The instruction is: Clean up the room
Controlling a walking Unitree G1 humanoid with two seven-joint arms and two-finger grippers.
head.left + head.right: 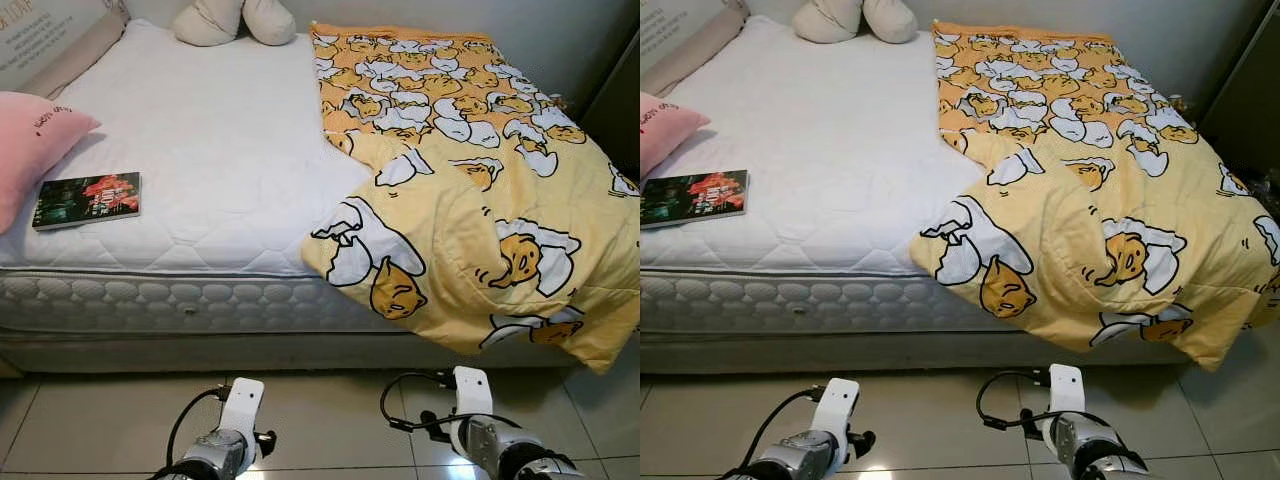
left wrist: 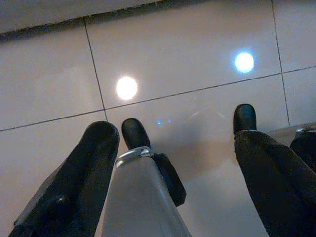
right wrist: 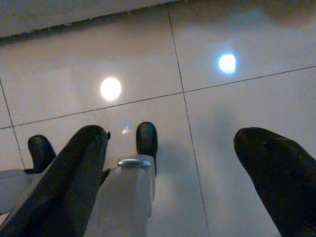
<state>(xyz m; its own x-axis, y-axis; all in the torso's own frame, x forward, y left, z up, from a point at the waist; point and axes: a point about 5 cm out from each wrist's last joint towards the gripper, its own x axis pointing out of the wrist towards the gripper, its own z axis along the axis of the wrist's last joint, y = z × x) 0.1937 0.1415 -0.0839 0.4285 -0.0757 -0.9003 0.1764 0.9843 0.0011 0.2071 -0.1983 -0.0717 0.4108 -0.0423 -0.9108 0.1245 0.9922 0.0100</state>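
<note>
Facing: a bed [image 1: 200, 130] with a bare white quilted mattress, seen from its long side by the head camera.
Blanket: a yellow blanket [image 1: 470, 190] printed with cartoon egg figures covers the right part of the bed; its lower corner hangs over the mattress edge toward the floor.
Book: a dark-covered book [image 1: 88, 199] with red artwork lies flat on the mattress near the left front edge, just beside a pink pillow [image 1: 30, 140].
Pink pillow: rests at the left edge of the bed, partly cut off by the frame.
Cream cushions: two rounded cream cushions [image 1: 235, 20] sit at the far side of the mattress, touching each other.
Floor: pale glossy tiles [image 1: 330, 420] with dark grout lines; two bright lamp reflections show on the tiles in each wrist view.
Left claw: left claw [image 2: 173, 148] hangs low over the tiles, fingers spread wide apart, nothing between them; one dark finger [image 2: 89, 168] is visible on each side.
Right claw: right claw [image 3: 177, 158] likewise hangs over the tiles, fingers wide apart and gripping nothing.
Arms: both silver forearms appear at the bottom edge of the head view, below the bed frame.
Relation: book and blanket lie on the bed, well apart from both claws; the book is on the left arm's side, the blanket's hanging corner on the right arm's side.
</note>
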